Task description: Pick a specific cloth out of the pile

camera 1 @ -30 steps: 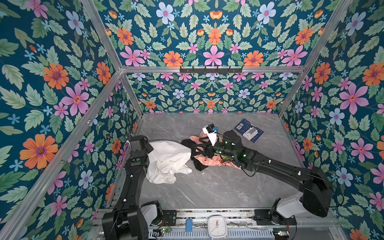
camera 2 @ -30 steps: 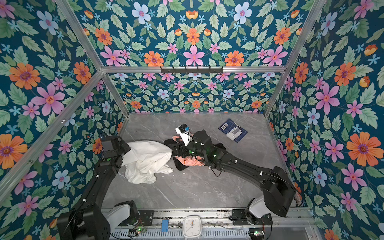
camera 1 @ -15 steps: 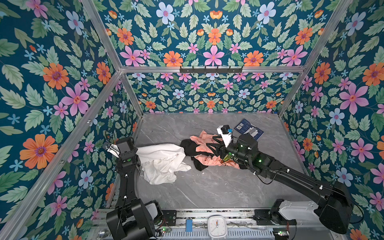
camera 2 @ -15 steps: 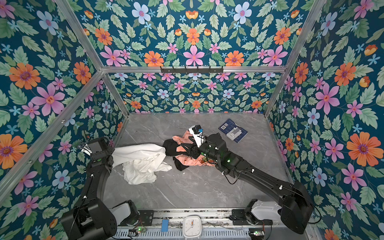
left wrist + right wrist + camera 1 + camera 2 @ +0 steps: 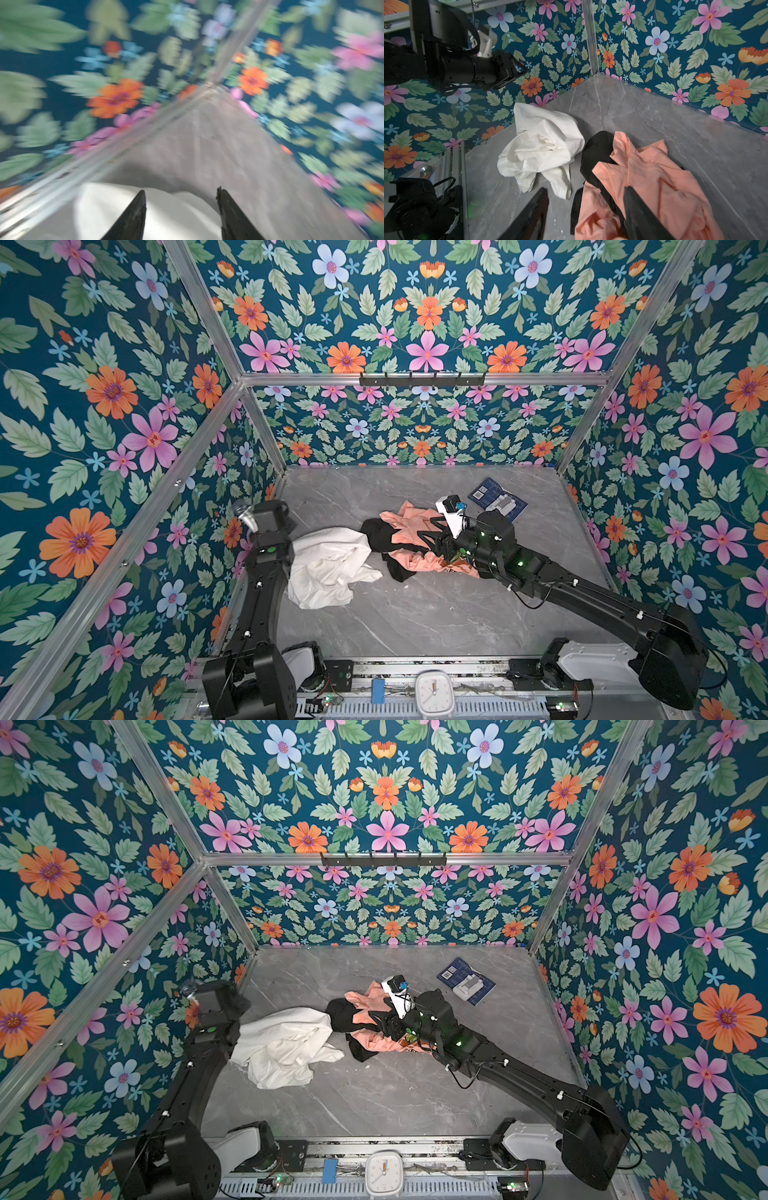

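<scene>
Left fingers [image 5: 131,220] and right fingers [image 5: 639,218] spread, both empty.
White cloth [image 5: 328,568] sits just left of the pile [image 5: 407,522], picked out; I should retreat next.

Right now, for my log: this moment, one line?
cloth: beside pile | left gripper: open, above cloth | right gripper: open, over pile

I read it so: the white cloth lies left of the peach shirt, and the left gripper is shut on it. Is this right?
Not quite. The white cloth does lie left of the peach shirt, but the left gripper is open: the left wrist view shows its jaws apart above the cloth.
</scene>
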`<state>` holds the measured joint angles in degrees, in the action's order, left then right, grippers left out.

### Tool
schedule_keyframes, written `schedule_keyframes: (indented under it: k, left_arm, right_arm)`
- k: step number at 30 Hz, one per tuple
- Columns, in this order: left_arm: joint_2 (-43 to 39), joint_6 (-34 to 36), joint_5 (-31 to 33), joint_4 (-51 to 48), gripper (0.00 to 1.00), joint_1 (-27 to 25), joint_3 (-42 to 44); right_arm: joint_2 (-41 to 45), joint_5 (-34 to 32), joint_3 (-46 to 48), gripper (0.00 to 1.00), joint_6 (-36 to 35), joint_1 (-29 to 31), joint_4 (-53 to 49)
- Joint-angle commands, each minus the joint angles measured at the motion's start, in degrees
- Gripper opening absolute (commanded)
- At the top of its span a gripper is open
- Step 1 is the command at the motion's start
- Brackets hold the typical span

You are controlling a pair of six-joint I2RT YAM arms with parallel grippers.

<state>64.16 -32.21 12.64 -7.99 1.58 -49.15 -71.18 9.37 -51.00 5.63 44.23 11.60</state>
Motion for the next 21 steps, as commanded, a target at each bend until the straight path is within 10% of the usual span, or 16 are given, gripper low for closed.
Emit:
schedule_keyframes:
  k: [1, 12, 21]
  left_arm:
    - [-1.2, 0.7, -2.7, -3.3, 0.65, -8.5, 0.3]
    - [-12.0, -16.4, -8.0, -18.0, 0.98, -17.5, 10.8]
    - [-1.4, -14.1, -10.4, -8.6, 0.96, -22.0, 11.4]
  right_arm:
    - [1.0, -1.3, 0.5, 0.6, -1.4, -0.1, -0.7]
    - [10.7, -7.2, 7.7, 0.68, -3.2, -2.0, -6.1]
    - [9.0, -6.5, 7.1, 0.69, -1.7, -2.1, -4.8]
